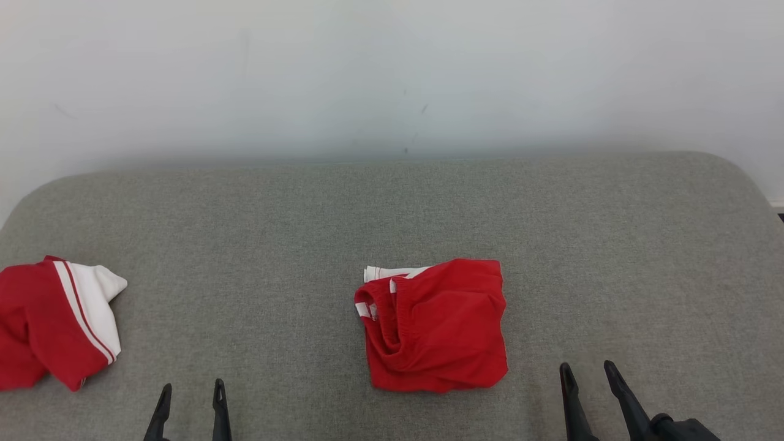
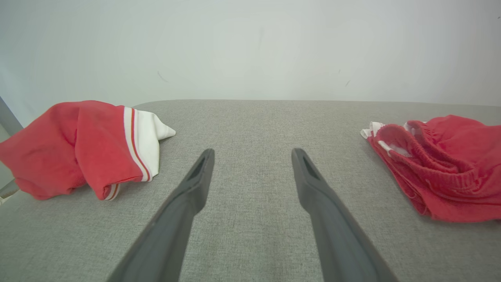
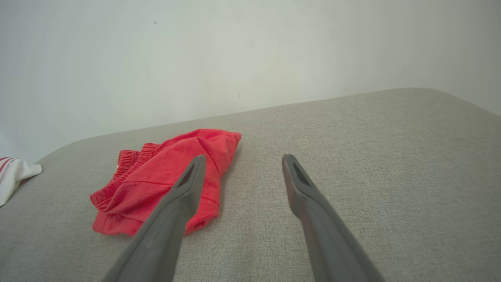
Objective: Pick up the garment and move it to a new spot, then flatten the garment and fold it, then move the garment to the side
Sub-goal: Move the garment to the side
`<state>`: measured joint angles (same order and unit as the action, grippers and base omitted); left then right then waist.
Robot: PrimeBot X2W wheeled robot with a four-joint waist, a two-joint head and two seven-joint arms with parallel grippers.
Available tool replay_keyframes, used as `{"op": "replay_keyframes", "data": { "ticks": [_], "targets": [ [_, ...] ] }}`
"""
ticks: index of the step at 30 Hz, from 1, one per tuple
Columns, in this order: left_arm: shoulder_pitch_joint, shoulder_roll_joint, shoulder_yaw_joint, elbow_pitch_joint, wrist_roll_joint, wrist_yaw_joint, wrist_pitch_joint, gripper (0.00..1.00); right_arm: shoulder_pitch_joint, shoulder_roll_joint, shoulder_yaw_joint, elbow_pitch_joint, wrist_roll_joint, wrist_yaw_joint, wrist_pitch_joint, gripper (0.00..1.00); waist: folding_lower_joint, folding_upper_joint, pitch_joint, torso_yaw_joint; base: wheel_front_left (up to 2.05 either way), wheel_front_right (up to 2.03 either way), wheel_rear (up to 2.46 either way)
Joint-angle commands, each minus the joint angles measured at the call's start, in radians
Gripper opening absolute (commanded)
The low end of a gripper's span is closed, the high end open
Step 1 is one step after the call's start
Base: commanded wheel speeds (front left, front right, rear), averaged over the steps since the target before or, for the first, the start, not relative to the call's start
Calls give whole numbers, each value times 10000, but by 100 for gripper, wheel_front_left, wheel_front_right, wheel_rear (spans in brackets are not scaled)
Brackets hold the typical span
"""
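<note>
Softly bunched garment (image 1: 55, 321) on coarse grey weave (image 1: 392, 214); left pincer (image 1: 192, 384), right pincer (image 1: 586, 364) wide, empty.

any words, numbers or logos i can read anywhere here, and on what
None can be read.
The jersey is bunched up, with no letters or number showing.
The white tabs on the small red garment are too small to tell.
</note>
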<state>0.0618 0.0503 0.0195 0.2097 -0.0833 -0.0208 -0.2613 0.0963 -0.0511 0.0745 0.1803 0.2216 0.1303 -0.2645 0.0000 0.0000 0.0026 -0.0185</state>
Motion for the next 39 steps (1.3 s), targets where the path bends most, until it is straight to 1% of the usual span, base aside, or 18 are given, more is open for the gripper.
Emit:
{"op": "replay_keyframes", "data": {
  "ticks": [1, 8, 11, 17, 23, 27, 33, 35, 36, 37, 39],
  "targets": [
    [97, 1, -8, -33, -34, 6, -29, 100, -307, 12, 57, 98, 34, 11, -21, 100, 0, 0, 11, 16, 0, 0, 0],
    [-56, -1, -130, 9, -116, 9, -29, 100, -1693, 4, 193, 1123, 177, 11, -22, 100, 0, 0, 90, 163, 0, 0, 0],
    [-140, 1, -196, 57, -153, -11, -29, 100, -2611, 10, 163, 2268, 604, 11, -21, 100, 0, 0, 146, 327, 0, 0, 0],
    [-247, 1, -340, 148, -219, -52, -29, 100, -4407, 6, 423, 4787, 1349, 11, -22, 100, 0, 0, 272, 653, 0, 0, 0],
    [-481, -1, -512, 206, -252, -114, -29, 100, -5646, 6, 728, 7378, 2012, 11, -21, 100, 0, 0, 461, 1002, 0, 0, 0],
    [-552, 2, -592, 206, -263, -78, -29, 100, -6086, 6, 1216, 8429, 2552, 11, -21, 100, 0, 0, 590, 1133, 0, 0, 0],
    [-663, -1, -654, 250, -249, -100, -29, 100, -6460, 6, 2277, 9622, 3573, 11, 66, 100, 0, 0, 727, 1245, 0, 0, 0],
    [-704, 1, -656, 255, -239, -112, -29, 100, -6512, 23, 2636, 9815, 3855, 11, 103, 64, 0, 0, 751, 1267, 0, 0, 0],
    [-725, 1, -647, 249, -246, -111, -29, 100, -6587, 29, 2814, 9872, 3839, 11, 79, 23, 0, 0, 765, 1267, 0, 0, 0],
    [-736, 1, -627, 239, -255, -108, -29, 100, -6626, 29, 2933, 9921, 3846, 11, 64, 0, 0, 0, 777, 1257, 0, 0, 0],
    [-732, -1, -569, 209, -280, -84, -29, 100, -6763, 8, 3023, 9996, 3922, 11, 29, 0, 0, 0, 793, 1188, 0, 0, 0]
  ]
}}
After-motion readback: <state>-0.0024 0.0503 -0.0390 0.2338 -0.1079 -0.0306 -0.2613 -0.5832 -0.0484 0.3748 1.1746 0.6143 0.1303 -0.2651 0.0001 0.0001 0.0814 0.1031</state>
